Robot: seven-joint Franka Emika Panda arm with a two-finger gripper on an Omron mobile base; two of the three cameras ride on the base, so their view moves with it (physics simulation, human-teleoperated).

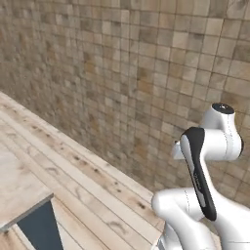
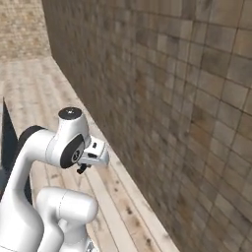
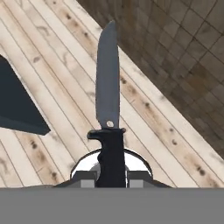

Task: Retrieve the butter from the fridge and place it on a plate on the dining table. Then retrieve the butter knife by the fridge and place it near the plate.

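We carry butter knife point(image 3: 108, 94): jaws clamped on handle, blade projecting straight ahead of jaws. Knife-delivery step in hand. Next: drive to dining worktop, lay knife beside plate.

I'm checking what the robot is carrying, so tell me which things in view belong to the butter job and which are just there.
Part of the job:
- butter knife, handle clamped in the gripper, blade pointing away

Just there:
- tiled wall
- wooden floor
- dark blue panel
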